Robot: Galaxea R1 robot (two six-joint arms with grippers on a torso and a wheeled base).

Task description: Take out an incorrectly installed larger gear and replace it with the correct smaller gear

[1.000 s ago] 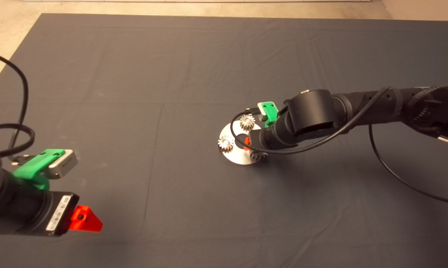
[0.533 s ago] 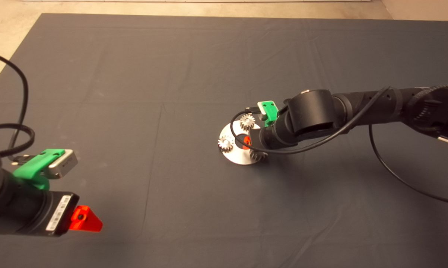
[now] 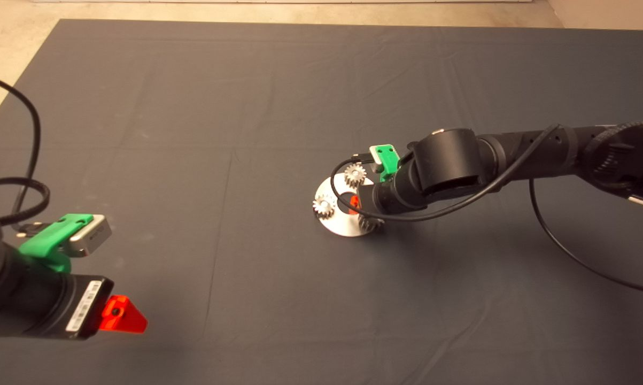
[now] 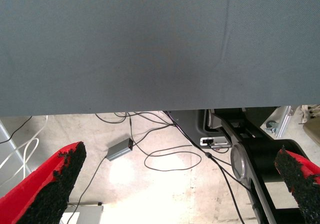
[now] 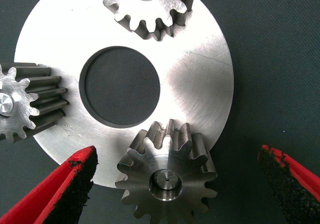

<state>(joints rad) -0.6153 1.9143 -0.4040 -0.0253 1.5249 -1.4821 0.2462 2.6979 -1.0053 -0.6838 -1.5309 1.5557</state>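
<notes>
The mat (image 3: 193, 133) carries a steel disc (image 5: 200, 84) with three gears on its rim. The right gripper (image 5: 177, 184) hangs low over it, fingers spread wide either side of the nearest, darker gear (image 5: 167, 181), apparently lined up to grasp it. The left gripper (image 4: 175, 189) waits open at the mat's edge.
</notes>
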